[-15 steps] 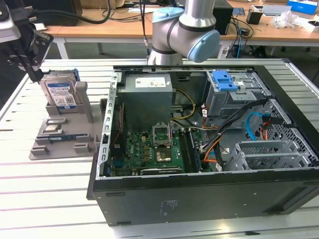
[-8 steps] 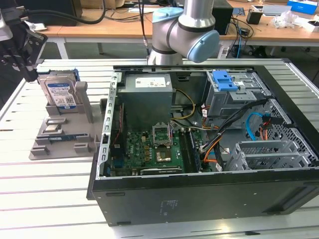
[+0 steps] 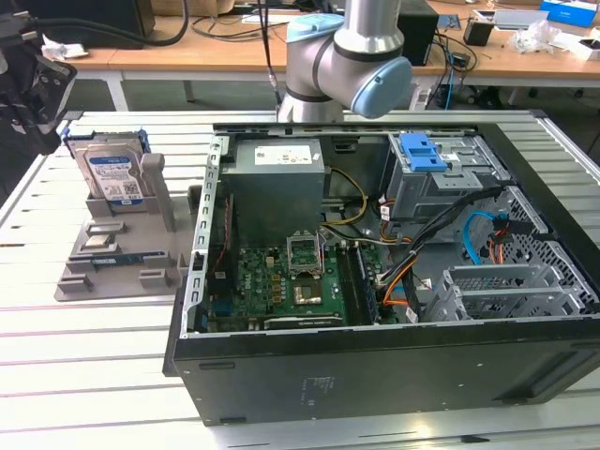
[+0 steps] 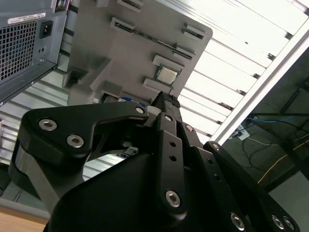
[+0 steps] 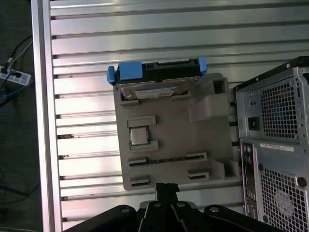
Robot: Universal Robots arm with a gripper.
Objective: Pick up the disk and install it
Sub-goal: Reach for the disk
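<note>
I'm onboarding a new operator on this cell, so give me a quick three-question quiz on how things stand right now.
1. True or false: the disk already sits inside the open computer case.
2. What holds the disk? A) the drive cage with the blue latch B) the grey fixture on the slatted table C) the power-supply box
3. In the exterior view, on which side of the case does the disk stand?
Key: 1 false, it stands upright outside the case. 2 B. 3 the exterior view's left.
</note>
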